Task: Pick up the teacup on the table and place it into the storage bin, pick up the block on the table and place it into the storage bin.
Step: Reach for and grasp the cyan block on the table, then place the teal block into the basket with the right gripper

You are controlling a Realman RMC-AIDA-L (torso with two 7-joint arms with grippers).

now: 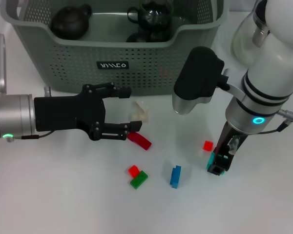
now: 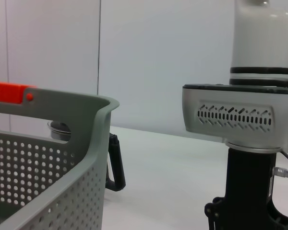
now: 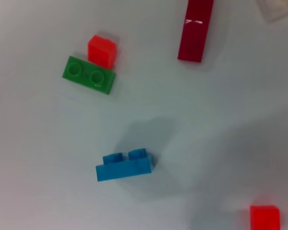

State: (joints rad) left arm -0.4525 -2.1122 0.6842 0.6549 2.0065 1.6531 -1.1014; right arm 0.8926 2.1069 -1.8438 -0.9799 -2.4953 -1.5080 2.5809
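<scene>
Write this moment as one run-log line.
left hand: open, by dark red block | right hand: holds teal block | storage bin: teapots inside

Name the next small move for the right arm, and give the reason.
Probably lift the right claw straight up. It is low over the table with a teal block between its fingers, so the grasp looks made. The storage bin stands further back behind a tall rim, so height must come first. The left claw hangs open by the dark red block, clear of that path.
</scene>
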